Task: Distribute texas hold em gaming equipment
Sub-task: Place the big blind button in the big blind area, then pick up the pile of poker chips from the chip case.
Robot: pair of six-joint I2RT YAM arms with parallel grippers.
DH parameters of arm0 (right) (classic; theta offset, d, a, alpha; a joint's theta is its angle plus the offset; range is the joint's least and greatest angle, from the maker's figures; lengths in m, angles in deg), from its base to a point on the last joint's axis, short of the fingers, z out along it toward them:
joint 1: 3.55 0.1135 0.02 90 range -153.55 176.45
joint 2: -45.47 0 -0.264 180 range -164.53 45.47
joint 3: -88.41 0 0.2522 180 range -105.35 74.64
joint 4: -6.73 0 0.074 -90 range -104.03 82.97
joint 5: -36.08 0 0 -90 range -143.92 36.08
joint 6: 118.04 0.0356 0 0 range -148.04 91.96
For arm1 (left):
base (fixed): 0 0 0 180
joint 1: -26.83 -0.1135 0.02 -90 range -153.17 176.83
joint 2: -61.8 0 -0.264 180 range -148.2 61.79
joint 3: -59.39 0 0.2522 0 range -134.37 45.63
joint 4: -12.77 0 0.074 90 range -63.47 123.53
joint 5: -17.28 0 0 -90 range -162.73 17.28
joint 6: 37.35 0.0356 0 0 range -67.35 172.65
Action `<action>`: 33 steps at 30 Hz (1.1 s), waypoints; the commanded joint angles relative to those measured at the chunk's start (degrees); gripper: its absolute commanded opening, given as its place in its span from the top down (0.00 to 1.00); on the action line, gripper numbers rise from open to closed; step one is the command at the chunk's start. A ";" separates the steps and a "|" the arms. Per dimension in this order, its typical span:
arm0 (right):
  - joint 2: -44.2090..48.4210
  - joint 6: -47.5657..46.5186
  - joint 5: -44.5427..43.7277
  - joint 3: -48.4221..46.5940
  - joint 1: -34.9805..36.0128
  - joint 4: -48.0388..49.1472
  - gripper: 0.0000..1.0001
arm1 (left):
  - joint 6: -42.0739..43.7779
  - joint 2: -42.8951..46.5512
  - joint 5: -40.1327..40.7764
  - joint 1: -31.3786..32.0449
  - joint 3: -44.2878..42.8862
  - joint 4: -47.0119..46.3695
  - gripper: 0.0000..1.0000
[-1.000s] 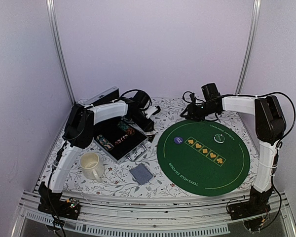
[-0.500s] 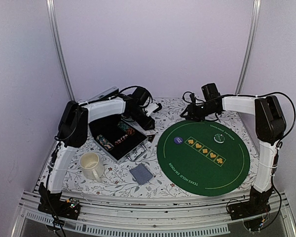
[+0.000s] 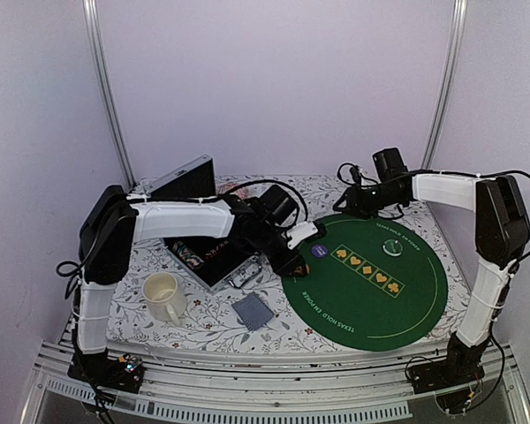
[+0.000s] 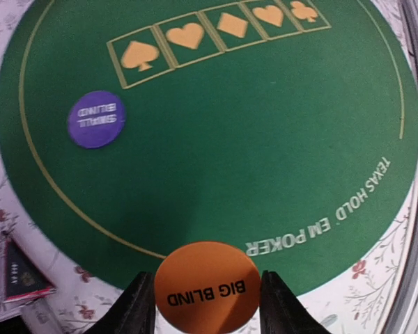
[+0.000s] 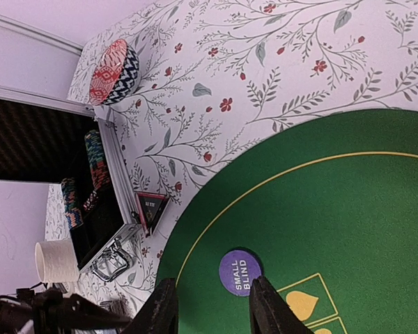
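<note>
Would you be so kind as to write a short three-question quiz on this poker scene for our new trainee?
1. True or false: the purple SMALL BLIND disc lies on the green mat.
2. What do the left jaws hold? A) a playing card B) the orange BIG BLIND disc C) a striped poker chip
3. Fill in the blank: the right jaws stand ____, with nothing between them.

Key: 1 true; 2 B; 3 open.
</note>
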State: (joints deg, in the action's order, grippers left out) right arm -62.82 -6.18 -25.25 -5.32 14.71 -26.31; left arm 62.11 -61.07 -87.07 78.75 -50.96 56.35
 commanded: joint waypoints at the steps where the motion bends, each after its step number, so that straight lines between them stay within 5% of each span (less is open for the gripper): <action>1: 4.30 -0.80 -2.08 3.18 -1.14 -0.27 0.62 | -2.63 0.70 -1.25 5.27 2.02 -3.81 0.53; 12: 11.01 -1.07 -3.32 10.16 -4.41 0.30 0.61 | -1.79 -7.73 1.85 13.69 -7.20 -1.44 0.50; 18: 12.86 -1.22 -4.20 11.69 -4.64 0.22 0.61 | -1.38 -9.70 5.14 14.50 -13.20 0.86 0.15; 19: 13.12 -1.26 -4.24 11.72 -4.64 0.24 0.60 | -1.00 -8.96 5.18 14.44 -13.52 0.74 0.04; 20: 13.30 -1.30 -4.35 11.71 -4.76 0.22 0.60 | -0.70 -7.92 5.08 14.44 -13.68 0.56 0.02; 25: 14.42 -1.17 -3.93 11.59 -4.62 -0.16 0.59 | -0.76 0.78 2.94 13.01 -10.69 -1.68 0.02; 33: 19.07 -2.98 -2.16 12.41 -4.57 -1.03 0.50 | -3.16 18.14 5.01 4.66 5.67 -3.90 0.02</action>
State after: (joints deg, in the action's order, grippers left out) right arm -48.35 -7.42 -28.51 6.16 10.19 -26.80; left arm 60.60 -50.08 -83.64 89.11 -52.01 53.58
